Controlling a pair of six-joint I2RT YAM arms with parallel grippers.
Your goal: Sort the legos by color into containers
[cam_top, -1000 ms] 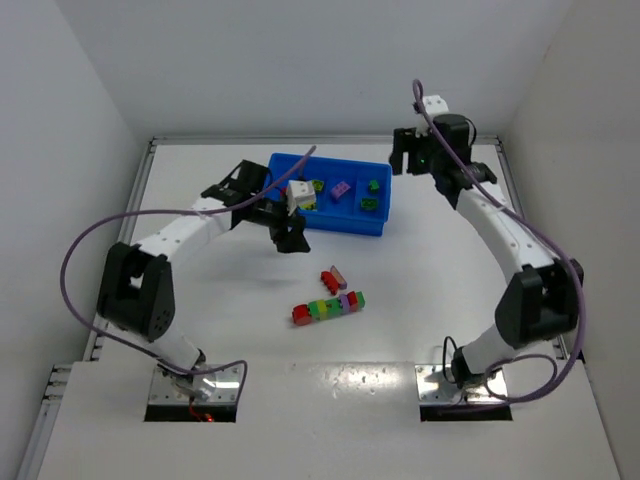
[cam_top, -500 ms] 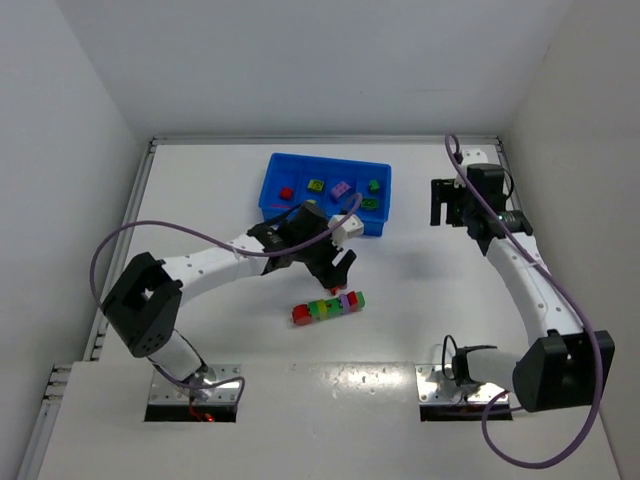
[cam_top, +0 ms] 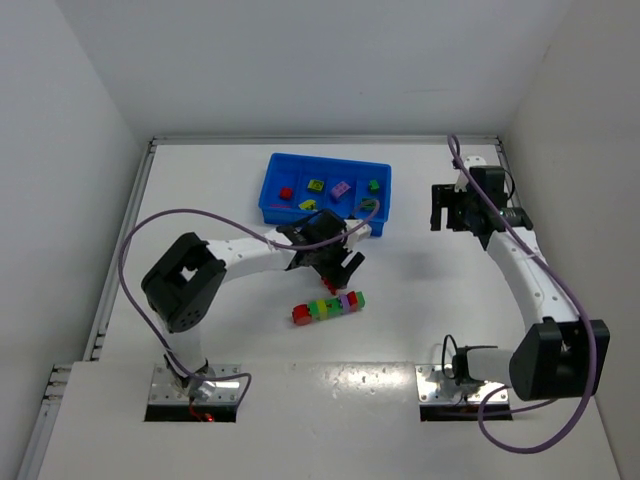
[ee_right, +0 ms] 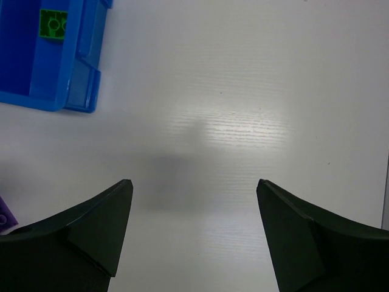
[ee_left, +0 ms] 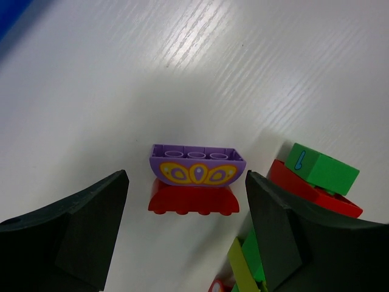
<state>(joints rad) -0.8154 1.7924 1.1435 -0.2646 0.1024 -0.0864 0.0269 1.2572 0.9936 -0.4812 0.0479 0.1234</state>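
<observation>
My left gripper (cam_top: 336, 264) (ee_left: 186, 177) hangs open just in front of the blue tray (cam_top: 270, 186). Between its spread fingers, touching neither, a purple brick (ee_left: 196, 168) with a yellow pattern stands on a red brick (ee_left: 193, 202) on the table. In the top view the gripper hides most of that pair. Close by in front lies a multicoloured strip (cam_top: 328, 307) (ee_left: 321, 171) of red, green, yellow and purple legos. The tray holds a red brick (cam_top: 286, 193), two yellow ones (cam_top: 316, 186), a purple one (cam_top: 341, 188) and two green ones (cam_top: 373, 185). My right gripper (cam_top: 449, 206) (ee_right: 194, 182) is open and empty over bare table, right of the tray.
The tray's near right corner (ee_right: 79, 91), with a green brick (ee_right: 53, 23) inside, shows in the right wrist view. White walls enclose the table on the left, back and right. The arm bases sit at the near edge.
My left arm swung from over the tray down to the purple-and-red pair, its jaws spreading wider. My right arm moved from the back to beside the tray, then kept moving slowly.
</observation>
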